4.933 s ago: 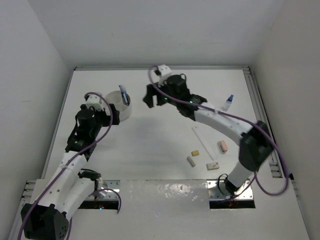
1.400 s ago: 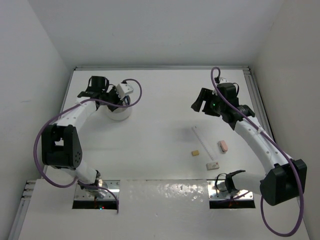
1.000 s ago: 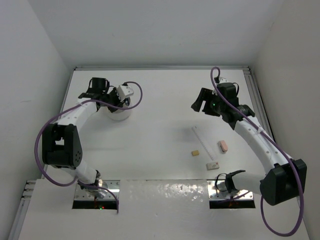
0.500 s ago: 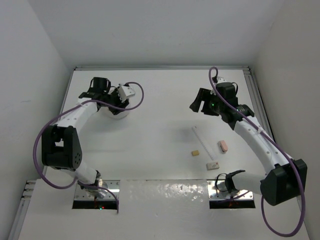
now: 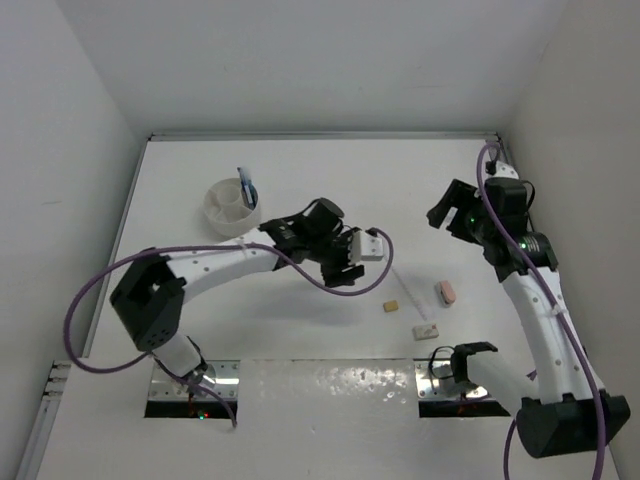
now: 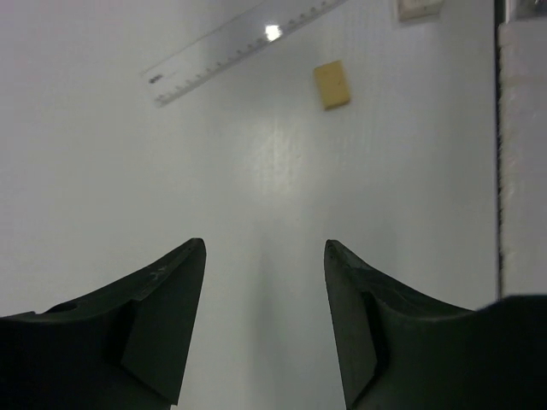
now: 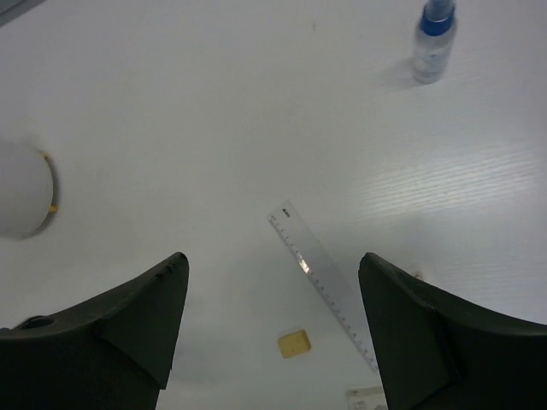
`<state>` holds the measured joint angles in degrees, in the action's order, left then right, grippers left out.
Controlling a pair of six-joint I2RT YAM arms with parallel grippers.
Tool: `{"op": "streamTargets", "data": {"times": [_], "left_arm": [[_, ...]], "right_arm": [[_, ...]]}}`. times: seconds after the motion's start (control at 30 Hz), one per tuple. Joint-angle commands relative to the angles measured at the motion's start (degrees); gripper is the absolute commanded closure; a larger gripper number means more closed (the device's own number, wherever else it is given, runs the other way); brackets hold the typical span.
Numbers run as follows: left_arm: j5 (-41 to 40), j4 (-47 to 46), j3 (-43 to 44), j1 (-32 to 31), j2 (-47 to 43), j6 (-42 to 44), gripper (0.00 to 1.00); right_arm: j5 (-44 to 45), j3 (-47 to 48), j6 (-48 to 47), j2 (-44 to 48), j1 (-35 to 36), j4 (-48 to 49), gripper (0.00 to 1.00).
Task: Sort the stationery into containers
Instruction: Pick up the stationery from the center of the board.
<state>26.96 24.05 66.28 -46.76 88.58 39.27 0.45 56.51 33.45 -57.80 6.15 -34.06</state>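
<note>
The white tub stands at the back left with a blue pen leaning in it; the right wrist view catches the tub at its left edge. My left gripper hovers open and empty over the table's middle. Ahead of it lie the clear ruler, tan eraser and white eraser. My right gripper hangs open and empty at the right. Under it are the ruler, tan eraser and blue-capped bottle. A pink eraser lies beside the ruler.
The tan eraser and white eraser sit near the front right, close to the metal mounting strip. White walls close in the table on the left, back and right.
My left arm has swung from the tub to the table's middle, and its jaws have partly closed. The right gripper has drawn back to the right.
</note>
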Motion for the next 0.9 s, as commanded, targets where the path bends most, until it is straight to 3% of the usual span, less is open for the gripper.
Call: {"op": "streamTargets", "data": {"times": [0.0, 0.1, 0.2, 0.47, 0.87], "left_arm": [[-5.4, -7.7, 4.1, -3.1, 6.1, -19.9, 0.45], [-10.2, -12.8, 5.2, -9.8, 9.8, -26.6, 0.44], [-14.3, -14.3, 8.2, -14.5, 14.9, -27.2, 0.41], [-17.5, -12.7, 17.9, -16.9, 26.5, -31.2, 0.41], [-20.0, -7.4, 17.8, -18.7, 30.9, -29.1, 0.43]], "right_arm": [[4.5, 0.4, 0.5, 4.5, -1.6, -4.5, 0.21], [6.3, -2.4, 0.7, 10.0, -1.9, -4.7, 0.2], [5.8, -4.0, 0.6, 13.1, -2.1, -5.0, 0.2], [5.4, -5.7, -1.4, 18.1, -2.0, -7.3, 0.2], [6.4, -7.4, -2.7, 20.5, -2.0, -7.0, 0.19]]}}
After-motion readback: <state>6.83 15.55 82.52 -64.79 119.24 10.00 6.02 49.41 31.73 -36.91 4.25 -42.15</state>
